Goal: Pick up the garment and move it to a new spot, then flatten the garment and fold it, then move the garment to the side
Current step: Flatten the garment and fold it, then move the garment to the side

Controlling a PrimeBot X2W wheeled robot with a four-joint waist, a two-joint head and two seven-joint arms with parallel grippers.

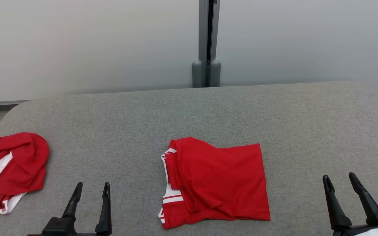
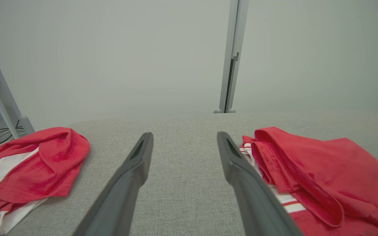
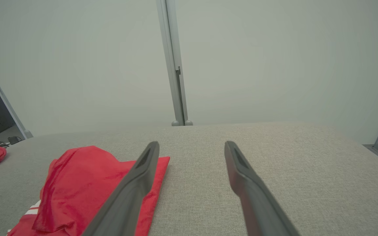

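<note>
Grey cloth covers the table point(image 1: 228, 111) in front of me, with a pale wall point(image 1: 77, 42) behind it and a grey post point(image 1: 207, 32) rising at its far edge; the garment point(image 1: 218, 183), red with white stripes along its left side, lies folded into a rough rectangle near the middle of the table, close to the near edge; its top layer is rumpled, with a fold running down the left part; a crumpled red and white bundle point(image 1: 11, 167) sits at the table's far left edge, well apart from the garment; my left gripper point(image 1: 92, 186) is over bare cloth between the bundle and the garment, its two fingers spread wide with nothing between them; my right gripper point(image 1: 339, 177) is to the right of the garment, likewise spread wide and empty; in the right wrist view one finger point(image 3: 133, 190) crosses in front of the garment's right edge, though the head view shows that gripper apart from it; no fingertip rests on the table.
</note>
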